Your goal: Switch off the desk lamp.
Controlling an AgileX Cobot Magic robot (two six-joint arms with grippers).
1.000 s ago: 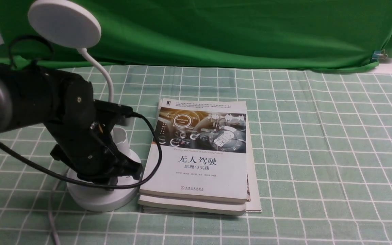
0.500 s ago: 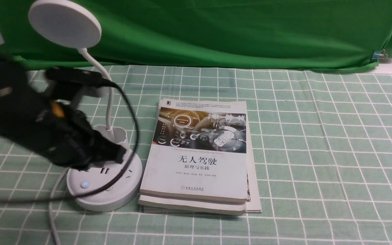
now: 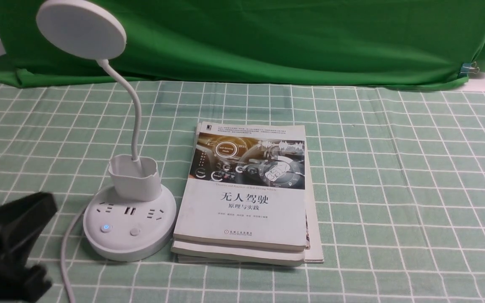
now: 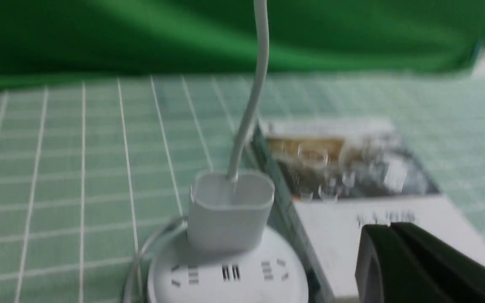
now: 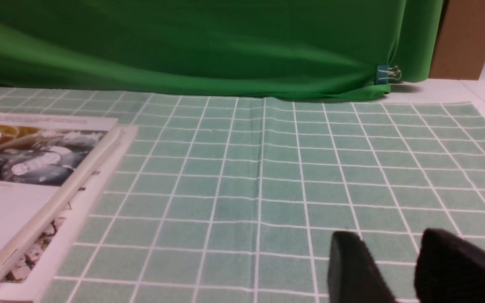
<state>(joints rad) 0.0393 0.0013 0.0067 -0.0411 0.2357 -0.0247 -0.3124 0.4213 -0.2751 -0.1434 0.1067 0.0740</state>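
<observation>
While desk lamp [image 3: 129, 242] stands free | left claw [image 4: 390, 235] closed, empty | right claw [image 5: 390, 242] parted, empty

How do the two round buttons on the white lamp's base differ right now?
The left round button on the round base of the white plastic desk lamp glows blue; the right round button is unlit. The left button looks white, the right button grey. The left button lies nearer the white cable, the right button nearer the stacked books. Both are small and round.
</observation>
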